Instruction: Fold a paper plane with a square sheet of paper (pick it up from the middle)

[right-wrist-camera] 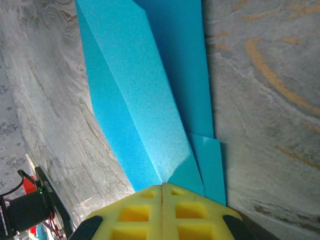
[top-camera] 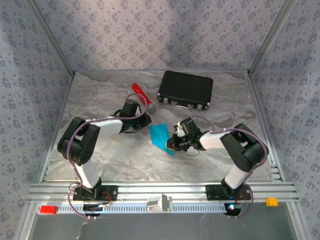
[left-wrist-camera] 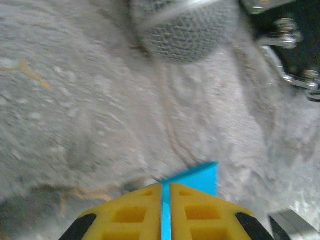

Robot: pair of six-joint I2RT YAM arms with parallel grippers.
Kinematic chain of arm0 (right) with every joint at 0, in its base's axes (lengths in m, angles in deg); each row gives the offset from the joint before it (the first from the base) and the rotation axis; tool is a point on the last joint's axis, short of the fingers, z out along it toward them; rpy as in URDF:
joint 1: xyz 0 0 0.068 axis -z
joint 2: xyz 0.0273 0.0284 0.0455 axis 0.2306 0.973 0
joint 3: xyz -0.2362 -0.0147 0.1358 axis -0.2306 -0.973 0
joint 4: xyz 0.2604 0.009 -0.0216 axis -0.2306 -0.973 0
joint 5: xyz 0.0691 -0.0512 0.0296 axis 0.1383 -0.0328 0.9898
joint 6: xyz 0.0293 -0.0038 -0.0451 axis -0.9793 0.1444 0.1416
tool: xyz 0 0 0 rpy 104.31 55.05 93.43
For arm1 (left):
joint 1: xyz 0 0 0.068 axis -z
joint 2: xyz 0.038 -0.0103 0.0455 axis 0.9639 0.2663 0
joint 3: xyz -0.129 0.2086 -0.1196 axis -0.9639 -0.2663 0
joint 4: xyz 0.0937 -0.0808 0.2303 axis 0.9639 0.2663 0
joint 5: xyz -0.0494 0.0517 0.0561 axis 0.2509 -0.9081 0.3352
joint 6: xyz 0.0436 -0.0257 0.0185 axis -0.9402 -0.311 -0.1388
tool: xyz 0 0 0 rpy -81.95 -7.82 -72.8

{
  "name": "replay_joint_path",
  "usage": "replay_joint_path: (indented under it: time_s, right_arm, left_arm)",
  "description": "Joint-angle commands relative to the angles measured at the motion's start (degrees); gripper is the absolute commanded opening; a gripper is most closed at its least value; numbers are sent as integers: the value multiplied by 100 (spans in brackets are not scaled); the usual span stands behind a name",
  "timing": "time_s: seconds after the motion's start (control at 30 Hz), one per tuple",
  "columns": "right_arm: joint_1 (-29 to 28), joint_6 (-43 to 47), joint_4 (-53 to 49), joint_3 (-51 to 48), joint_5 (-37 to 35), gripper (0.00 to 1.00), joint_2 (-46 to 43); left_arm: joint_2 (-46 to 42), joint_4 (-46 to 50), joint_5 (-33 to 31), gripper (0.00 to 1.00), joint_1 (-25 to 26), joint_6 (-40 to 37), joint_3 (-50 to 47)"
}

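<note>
Left claw (top-camera: 146,122), just left of centre, is clenched on the top-left edge of the folded blue paper (top-camera: 161,136), which is dead centre of the frame. Right claw (top-camera: 173,144) is pinched shut on its lower-right tip.

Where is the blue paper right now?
The blue paper is mid-table in the top view, pinched between left gripper and right gripper, nearer than the red cylinder and black case.
</note>
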Motion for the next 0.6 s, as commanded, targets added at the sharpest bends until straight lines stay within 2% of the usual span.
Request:
replay_joint_path:
  time_s: [0.0,0.1,0.3,0.57]
  right_arm:
    - [26,158,-1128,-243,-288,0,217]
    - [31,139,-1139,-233,-299,0,217]
    - [53,133,-1173,-229,-318,0,164]
    - [88,81,-1121,-136,-200,0,-38]
  left_arm:
    - [-489,-90,-176,13,255,-24,-221]
    - [-500,-332,-10,13,486,-95,-342]
    - [163,-609,443,12,825,-95,-161]
    - [859,-382,191,9,861,-155,-57]
